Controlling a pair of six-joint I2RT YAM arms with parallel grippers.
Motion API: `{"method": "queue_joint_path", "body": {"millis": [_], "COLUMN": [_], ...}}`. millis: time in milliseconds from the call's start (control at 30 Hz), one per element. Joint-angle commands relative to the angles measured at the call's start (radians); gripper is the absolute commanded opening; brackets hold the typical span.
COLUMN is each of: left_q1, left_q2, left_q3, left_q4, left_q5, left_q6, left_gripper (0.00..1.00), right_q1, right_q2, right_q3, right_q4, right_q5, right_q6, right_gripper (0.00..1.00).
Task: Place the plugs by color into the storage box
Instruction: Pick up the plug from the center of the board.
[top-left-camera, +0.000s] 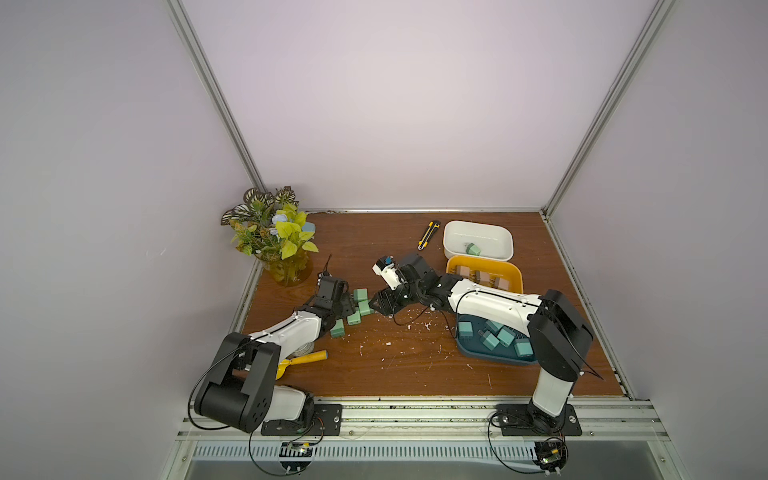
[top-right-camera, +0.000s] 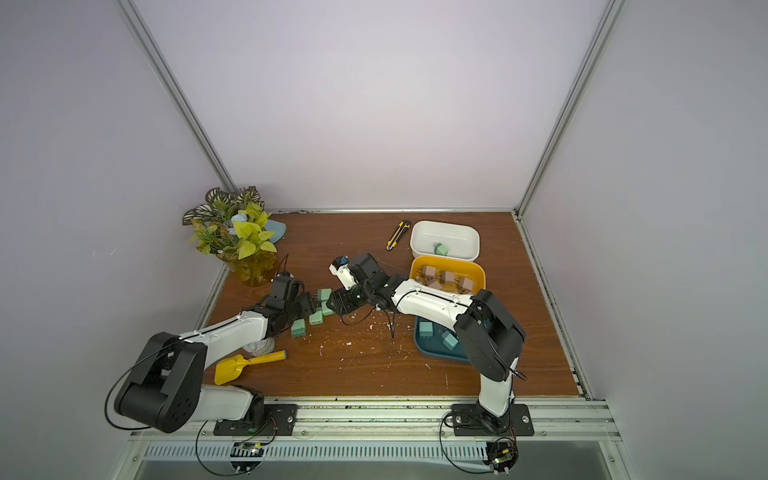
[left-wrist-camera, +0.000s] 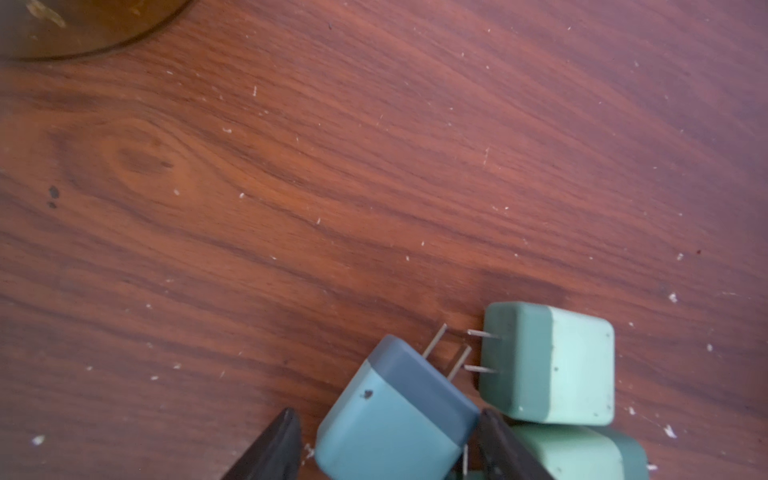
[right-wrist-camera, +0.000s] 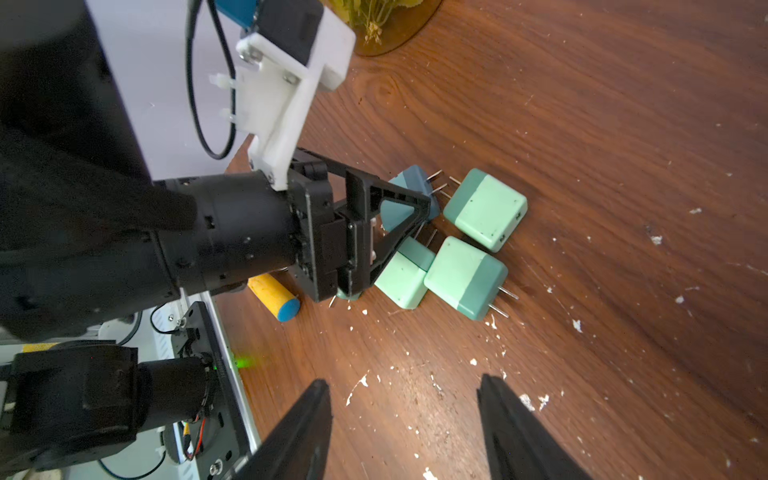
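Observation:
In the left wrist view my left gripper (left-wrist-camera: 386, 411) stands open around a teal-blue plug (left-wrist-camera: 390, 419) on the table. One finger touches its corner and the other stands a small gap away. Mint green plugs (left-wrist-camera: 557, 365) lie right beside it, clustered in a top view (top-left-camera: 360, 301). My right gripper (right-wrist-camera: 404, 380) is open and empty, raised over bare wood just right of that cluster. The storage box is three trays. The white one (top-left-camera: 451, 232) holds one mint plug, the yellow one (top-left-camera: 457, 262) pinkish-brown plugs, and the dark teal one (top-left-camera: 478, 353) several teal plugs.
A yellow-black utility knife (top-left-camera: 429, 235) lies at the back beside the white tray. A plant in an amber vase (top-left-camera: 286, 266) fills the back left corner. A yellow toy shovel (top-left-camera: 303, 359) lies at the front left under my left arm. White crumbs dot the wood.

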Motion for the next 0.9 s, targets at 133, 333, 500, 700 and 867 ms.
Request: {"method": "queue_joint_path", "body": {"millis": [133,333,500,700,867], "left_q1": [0.014,0.014,0.014,0.014,0.014], "left_q2": [0.012,0.061,0.067,0.044,0.035], "left_q3": [-0.013,0.015,0.022,0.02,0.029], "left_q4": [0.011,-0.006,-0.012,-0.017,-0.025], "left_q5": [-0.028,-0.015,-0.012,-0.015,-0.004], "left_q6": [0.016,0.038,0.04,0.052,0.063], "left_gripper": [0.66,0.66,0.6,0.51,0.37], "right_q1": [0.008,0.009,0.011,0.014,0.015], "right_q2": [0.0,0.007,0.014,0.017,0.014], "right_q3": [0.027,0.041,0.05,0.053,0.061], "right_q4": [0.017,0.013,0.004,0.007,0.005], "right_q5": [-0.011,-0.012,-0.01,-0.009,-0.011], "right_q6": [0.009,0.008,0.004,0.005,0.003], "right_gripper": [0.62,0.62,0.62,0.62,0.62]}}
